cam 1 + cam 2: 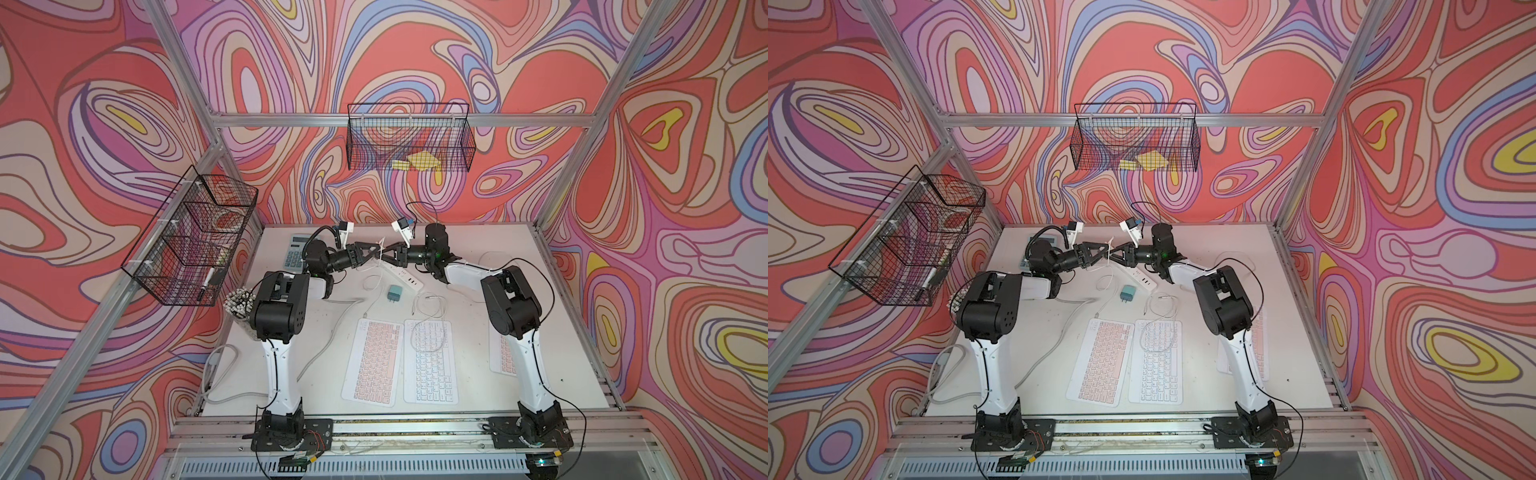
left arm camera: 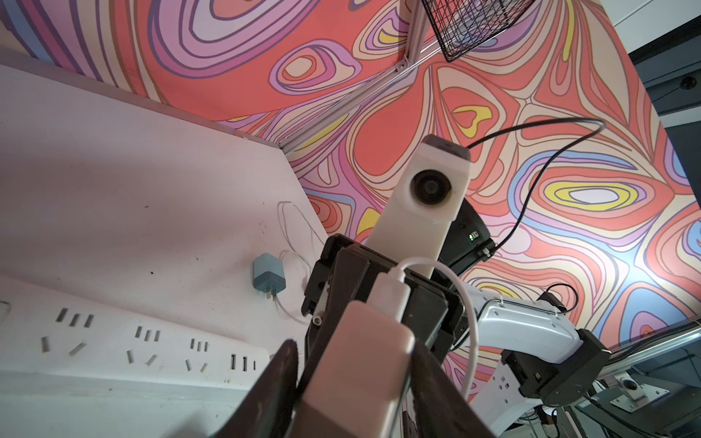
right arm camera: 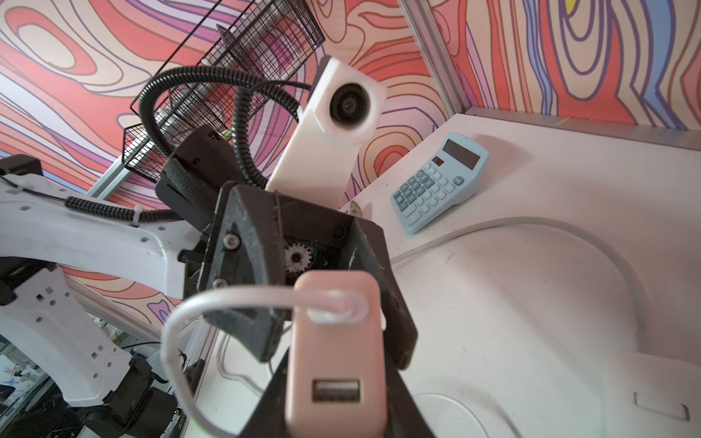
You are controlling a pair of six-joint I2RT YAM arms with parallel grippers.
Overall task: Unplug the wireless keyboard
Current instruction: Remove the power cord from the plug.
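Note:
Both grippers meet tip to tip above the white power strip [image 1: 401, 276]. Between them hangs a pink charger [image 1: 381, 248] [image 2: 364, 364] [image 3: 337, 341] with a white cable plug [image 2: 390, 297] in one USB port; the other port is empty. My right gripper [image 1: 385, 255] [image 3: 337, 402] is shut on the charger. My left gripper [image 1: 377, 253] [image 2: 352, 349] is closing around the same charger from the opposite side. The white cable drops toward the pink keyboard [image 1: 374, 361] on the table. A white keyboard [image 1: 430, 365] lies beside it.
A teal charger [image 1: 393, 294] lies by the strip. A blue calculator [image 1: 294, 253] sits at the back left. Another pink keyboard [image 1: 505, 357] lies under the right arm. A loose white cable [image 1: 430, 303] and a grey cable [image 1: 328, 340] cross the table. Wire baskets [image 1: 409, 141] hang on the walls.

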